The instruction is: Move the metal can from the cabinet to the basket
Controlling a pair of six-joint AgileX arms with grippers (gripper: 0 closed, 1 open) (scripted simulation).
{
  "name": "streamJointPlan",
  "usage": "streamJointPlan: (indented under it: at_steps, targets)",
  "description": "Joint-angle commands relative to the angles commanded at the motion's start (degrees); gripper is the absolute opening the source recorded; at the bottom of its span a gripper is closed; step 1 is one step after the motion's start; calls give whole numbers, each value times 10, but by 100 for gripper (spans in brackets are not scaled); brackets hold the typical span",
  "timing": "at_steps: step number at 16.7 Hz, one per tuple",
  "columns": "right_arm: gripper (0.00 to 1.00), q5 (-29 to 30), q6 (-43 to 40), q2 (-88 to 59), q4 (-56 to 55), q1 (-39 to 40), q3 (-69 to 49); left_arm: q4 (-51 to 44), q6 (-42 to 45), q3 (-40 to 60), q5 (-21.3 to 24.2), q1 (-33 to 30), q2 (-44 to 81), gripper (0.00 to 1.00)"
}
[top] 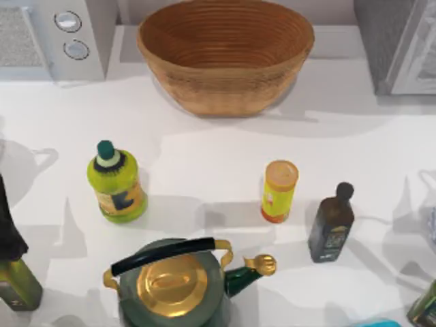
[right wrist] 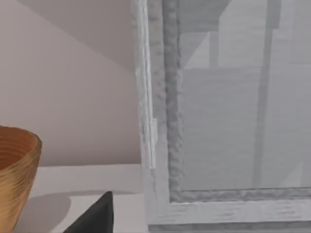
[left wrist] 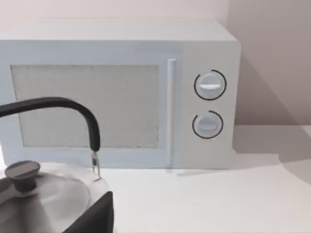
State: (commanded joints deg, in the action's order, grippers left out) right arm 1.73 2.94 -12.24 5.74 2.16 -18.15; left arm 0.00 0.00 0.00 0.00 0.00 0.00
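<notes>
The metal can is out of view. The cabinet [top: 398,41] is a grey speckled box at the table's back right; its pale, white-framed door panel [right wrist: 218,121] looks closed and stands close in front of the right wrist camera. The wicker basket [top: 225,54] sits at the back centre, and its rim [right wrist: 14,170] also shows beside the cabinet in the right wrist view. A dark tip of my right gripper [right wrist: 95,216] shows low in that view, short of the cabinet door. A dark tip of my left gripper [left wrist: 95,218] points toward the microwave.
A white microwave [top: 54,34] stands at the back left. On the table are a yellow-green bottle [top: 117,182], a yellow tube with an orange lid [top: 279,191], a dark bottle [top: 331,223], a green kettle [top: 174,283] and a silver kettle [left wrist: 43,194].
</notes>
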Motion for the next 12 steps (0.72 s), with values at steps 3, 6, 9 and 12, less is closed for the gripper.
streamJointPlan:
  at_steps: [3,6,9,12]
  targets:
    - [100,12,12,-92,30,16,-129,0,0,0,0,0,0,100]
    - [100,26,18,-195,58,34,-278,0,0,0,0,0,0,100]
    - [100,42,18,-304,86,53,-433,0,0,0,0,0,0,100]
    - [100,59,11,-414,115,68,-578,0,0,0,0,0,0,100]
